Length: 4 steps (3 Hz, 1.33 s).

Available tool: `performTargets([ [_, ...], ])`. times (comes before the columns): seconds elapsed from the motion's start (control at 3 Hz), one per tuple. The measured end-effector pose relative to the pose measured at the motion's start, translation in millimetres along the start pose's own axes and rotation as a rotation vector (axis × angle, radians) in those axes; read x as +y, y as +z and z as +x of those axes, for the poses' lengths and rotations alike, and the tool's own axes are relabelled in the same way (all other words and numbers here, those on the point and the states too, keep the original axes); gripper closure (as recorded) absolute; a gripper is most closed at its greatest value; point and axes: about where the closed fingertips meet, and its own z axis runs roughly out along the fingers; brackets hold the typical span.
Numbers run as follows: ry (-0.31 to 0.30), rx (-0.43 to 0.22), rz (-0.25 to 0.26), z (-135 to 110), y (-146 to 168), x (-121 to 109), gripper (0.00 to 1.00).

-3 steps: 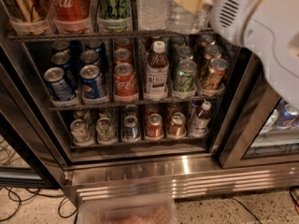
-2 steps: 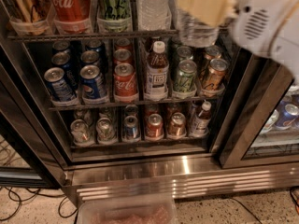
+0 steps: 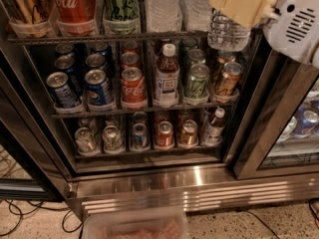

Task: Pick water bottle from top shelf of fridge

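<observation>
My gripper [image 3: 233, 13] is at the top right, in front of the fridge's open front. Its cream finger pad [image 3: 239, 3] lies against the lower part of a clear ribbed water bottle [image 3: 227, 33]. The bottle hangs in the grip in front of the right end of the top shelf [image 3: 99, 37], its base below the rack line. Its cap and label are out of view. Two more clear water bottles [image 3: 162, 6] stand on the top shelf beside it. The fridge [image 3: 149, 183] has a shiny slatted steel base.
Cola, green and gold cans [image 3: 75, 4] fill the left of the top shelf. Cans and a brown-drink bottle [image 3: 167, 73] stand on the middle rack, with more cans on the lowest. The white arm [image 3: 296, 19] is at the top right. The door frame [image 3: 269, 113] is at the right. A clear bin [image 3: 134, 225] sits on the floor.
The gripper has moved right and a little down, away from the top shelf, with the water bottle in it. The bottle now hangs in front of the shelf's right end.
</observation>
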Motion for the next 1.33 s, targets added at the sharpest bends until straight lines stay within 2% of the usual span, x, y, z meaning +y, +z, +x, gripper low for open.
performTargets([
  [0.33,-0.044,0.037,-0.054,21,-10,7,1.00],
  [0.67,-0.090,0.079,-0.161,56,-27,26,1.00],
  [1.0,-0.089,0.109,-0.310,91,-46,61,1.00],
  [1.33,-0.089,0.109,-0.310,91,-46,61,1.00],
])
